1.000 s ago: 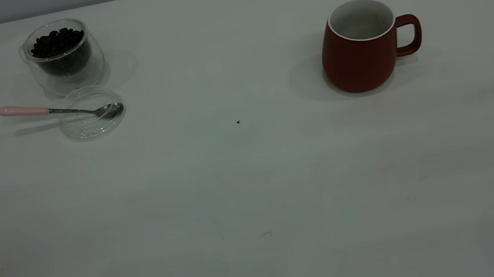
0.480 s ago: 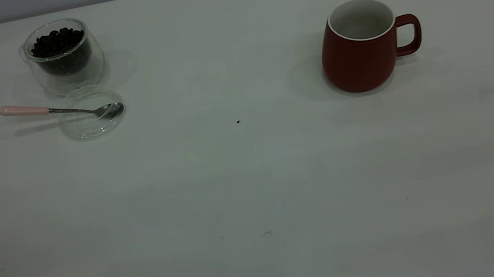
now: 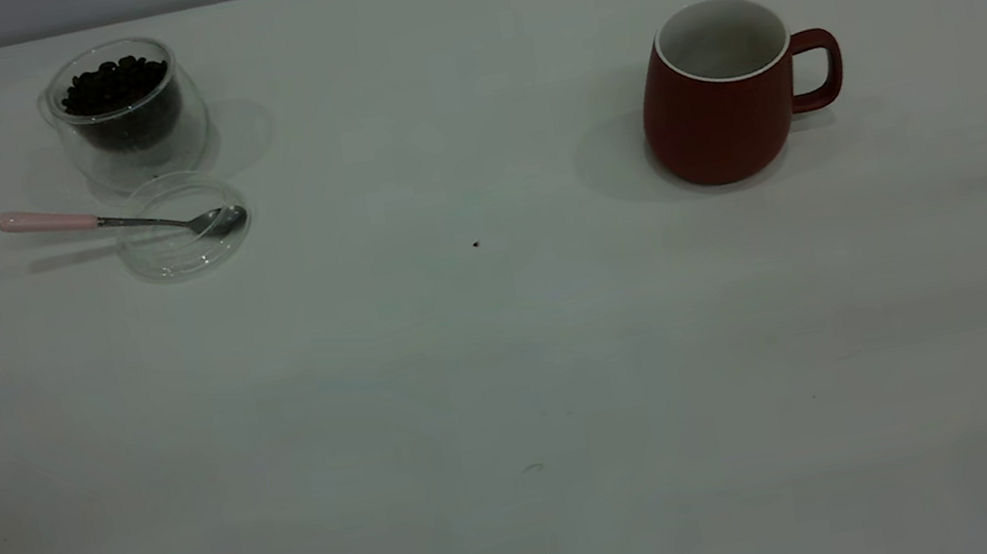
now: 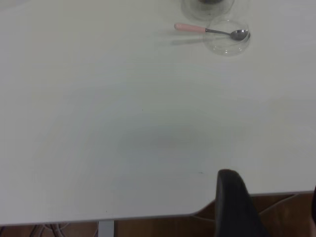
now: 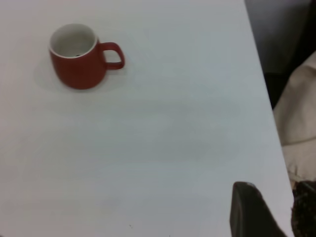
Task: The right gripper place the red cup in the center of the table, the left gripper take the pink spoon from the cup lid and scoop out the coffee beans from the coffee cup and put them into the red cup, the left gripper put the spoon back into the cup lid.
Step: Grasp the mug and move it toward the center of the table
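Note:
The red cup [image 3: 718, 110] stands upright and empty at the table's right, handle to the right; it also shows in the right wrist view [image 5: 79, 57]. A glass coffee cup [image 3: 124, 109] full of dark coffee beans stands at the far left. In front of it lies the clear cup lid [image 3: 182, 225] with the pink-handled spoon [image 3: 108, 221] resting across it, bowl in the lid, handle pointing left. The spoon [image 4: 205, 29] and lid [image 4: 227, 37] also show in the left wrist view. My left gripper [image 4: 271, 190] and right gripper [image 5: 274, 192] are open and empty at the near table edge, far from all objects.
The white table [image 3: 509, 366] runs wide between the two groups. A tiny dark speck [image 3: 476, 244] lies near the middle. The table's right edge [image 5: 266, 98] drops to a dark floor and pale fabric.

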`<action>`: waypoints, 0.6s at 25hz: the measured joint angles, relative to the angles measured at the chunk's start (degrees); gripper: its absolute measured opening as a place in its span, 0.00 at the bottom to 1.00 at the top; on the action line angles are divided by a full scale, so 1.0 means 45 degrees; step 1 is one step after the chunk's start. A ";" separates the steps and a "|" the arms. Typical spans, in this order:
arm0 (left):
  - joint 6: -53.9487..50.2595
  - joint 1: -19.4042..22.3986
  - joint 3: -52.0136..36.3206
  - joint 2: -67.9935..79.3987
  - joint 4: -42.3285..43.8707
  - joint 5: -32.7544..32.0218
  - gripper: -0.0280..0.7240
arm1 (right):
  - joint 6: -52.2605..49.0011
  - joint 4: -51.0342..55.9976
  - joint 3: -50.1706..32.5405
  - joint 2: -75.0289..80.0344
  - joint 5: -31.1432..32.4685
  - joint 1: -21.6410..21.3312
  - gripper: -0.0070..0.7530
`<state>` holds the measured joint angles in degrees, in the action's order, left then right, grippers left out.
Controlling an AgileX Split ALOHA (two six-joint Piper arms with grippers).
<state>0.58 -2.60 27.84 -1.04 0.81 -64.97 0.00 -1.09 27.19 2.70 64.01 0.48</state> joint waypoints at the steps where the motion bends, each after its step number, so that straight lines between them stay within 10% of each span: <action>1: 0.0000 0.0000 0.0000 0.0000 0.0000 0.0000 0.61 | 0.0180 0.0243 0.0088 0.0304 -0.0082 0.0000 0.37; 9: 0.0000 0.0000 0.0000 0.0000 0.0000 0.0000 0.61 | 0.3105 0.2082 0.0842 0.5857 -0.3286 0.0000 0.67; 15: 0.0000 0.0000 0.0000 0.0000 0.0000 0.0000 0.61 | 0.6535 0.4293 0.1653 1.0906 -0.5774 0.0000 0.71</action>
<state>0.58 -2.60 27.84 -1.04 0.81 -64.97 29.41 18.23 34.63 51.78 38.03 0.48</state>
